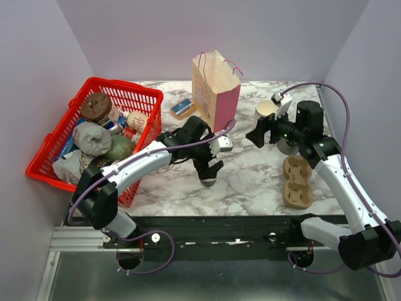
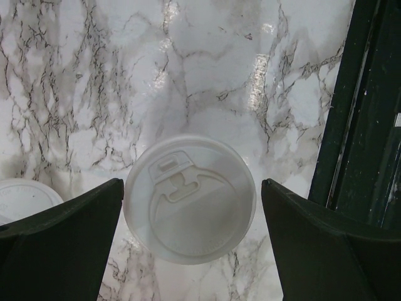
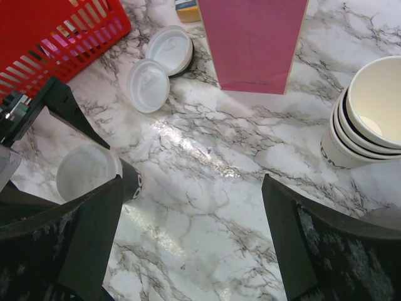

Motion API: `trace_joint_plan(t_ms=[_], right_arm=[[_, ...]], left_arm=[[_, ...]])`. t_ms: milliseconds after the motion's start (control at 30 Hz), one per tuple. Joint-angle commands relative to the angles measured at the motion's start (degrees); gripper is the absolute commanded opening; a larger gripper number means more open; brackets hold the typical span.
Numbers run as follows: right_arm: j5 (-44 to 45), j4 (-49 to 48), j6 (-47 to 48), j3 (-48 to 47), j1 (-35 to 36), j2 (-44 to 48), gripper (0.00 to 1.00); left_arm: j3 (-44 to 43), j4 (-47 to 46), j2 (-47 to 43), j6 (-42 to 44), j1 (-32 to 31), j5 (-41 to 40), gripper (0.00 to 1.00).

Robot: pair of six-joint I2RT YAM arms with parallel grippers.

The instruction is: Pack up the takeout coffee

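The takeout coffee cup [image 1: 210, 181] stands on the marble table near the middle, topped by a round white lid [image 2: 189, 197]. My left gripper [image 1: 210, 167] hangs right above it, open, with a finger on each side of the lid [image 2: 192, 182]; the right finger stands clear of the lid and the left finger is close to its edge. The right wrist view shows the cup [image 3: 88, 172] with its dark band at lower left. My right gripper [image 1: 259, 133] is open and empty above bare marble [image 3: 192, 179].
A pink paper bag [image 1: 216, 88] stands at the back centre. A stack of plain cups [image 1: 266, 110] is at back right. A brown cup carrier [image 1: 296, 182] lies at right. Two loose lids [image 3: 147, 84] lie by the bag. A red basket [image 1: 47, 157] of items fills the left.
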State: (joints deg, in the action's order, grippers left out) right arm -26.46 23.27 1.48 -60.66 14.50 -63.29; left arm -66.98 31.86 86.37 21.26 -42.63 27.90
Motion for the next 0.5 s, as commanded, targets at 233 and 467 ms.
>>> trace_joint_plan(t_ms=[233, 467], right_arm=[[-1.93, 0.38, -0.77, 0.99, -0.88, 0.53, 1.0], [-2.28, 0.29, -0.77, 1.16, -0.97, 0.36, 1.0]], left_arm=[[1.68, -0.3, -1.03, 1.6, -1.49, -4.78, 0.99], [2.38, -0.13, -1.2, 1.77, -1.49, -6.01, 0.95]])
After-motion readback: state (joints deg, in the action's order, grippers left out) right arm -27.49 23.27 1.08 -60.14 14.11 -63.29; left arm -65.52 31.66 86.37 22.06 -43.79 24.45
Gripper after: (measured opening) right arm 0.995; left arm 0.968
